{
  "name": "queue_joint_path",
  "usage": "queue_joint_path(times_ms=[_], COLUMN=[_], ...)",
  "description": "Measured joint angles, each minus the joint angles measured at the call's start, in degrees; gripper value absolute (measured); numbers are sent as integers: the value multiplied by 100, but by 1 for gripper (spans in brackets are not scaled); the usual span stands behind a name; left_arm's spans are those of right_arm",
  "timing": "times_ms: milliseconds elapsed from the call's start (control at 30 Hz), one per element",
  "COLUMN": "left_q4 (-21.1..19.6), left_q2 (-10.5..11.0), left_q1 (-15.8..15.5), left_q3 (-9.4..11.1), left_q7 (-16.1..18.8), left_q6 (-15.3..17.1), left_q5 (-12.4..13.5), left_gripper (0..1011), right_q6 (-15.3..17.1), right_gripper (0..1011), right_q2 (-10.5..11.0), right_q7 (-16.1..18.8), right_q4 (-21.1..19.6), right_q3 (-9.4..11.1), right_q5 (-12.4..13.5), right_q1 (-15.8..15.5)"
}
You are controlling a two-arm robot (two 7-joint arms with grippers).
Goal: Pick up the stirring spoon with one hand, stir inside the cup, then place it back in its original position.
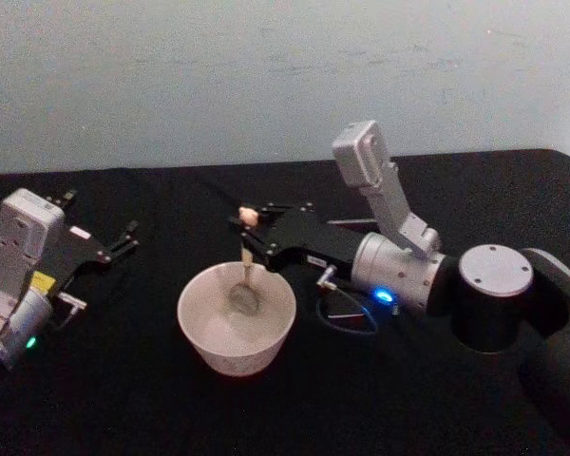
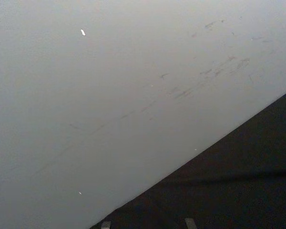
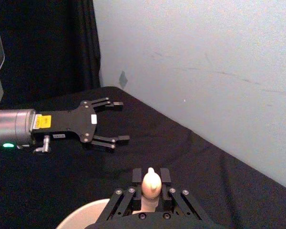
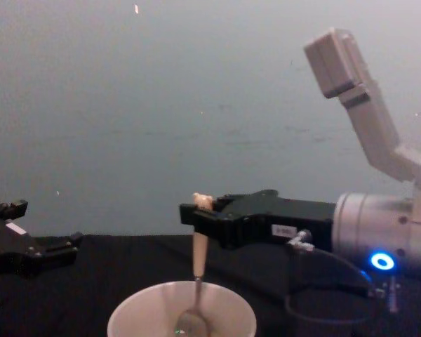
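The cream-white cup (image 1: 202, 334) stands on the black table in front of me. My right gripper (image 1: 249, 234) hovers just behind and above it, shut on the beige handle of the stirring spoon (image 4: 198, 254). The spoon hangs almost upright, and its metal bowl (image 1: 244, 300) is down inside the cup. Its small bear head (image 3: 151, 182) pokes up between the fingers. A dark boxy shape (image 1: 348, 312) under my right wrist may be the holder of the original position; most of it is hidden. My left gripper (image 1: 103, 220) rests open at the left, well apart from the cup.
A black cloth covers the table (image 1: 133, 399), and a pale wall (image 1: 266, 76) runs along its far edge. My right forearm (image 1: 408, 271) lies across the table's right half, with a cable loop under the wrist. Bare cloth separates the cup from the left gripper.
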Motion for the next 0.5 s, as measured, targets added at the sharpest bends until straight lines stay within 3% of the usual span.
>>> queue_joint_path(times_ms=[233, 500], left_q4=[0, 0], left_q2=[0, 0], left_q1=[0, 0], left_q3=[0, 0], left_q7=[0, 0], left_q6=[0, 0], left_q5=[0, 0], left_gripper=[1001, 1001], right_q6=[-86, -35], right_gripper=[223, 223], right_q2=[217, 508], right_q7=[85, 239], right_q4=[-148, -541], right_q3=[130, 292], right_q5=[-11, 200], right_q1=[-150, -435])
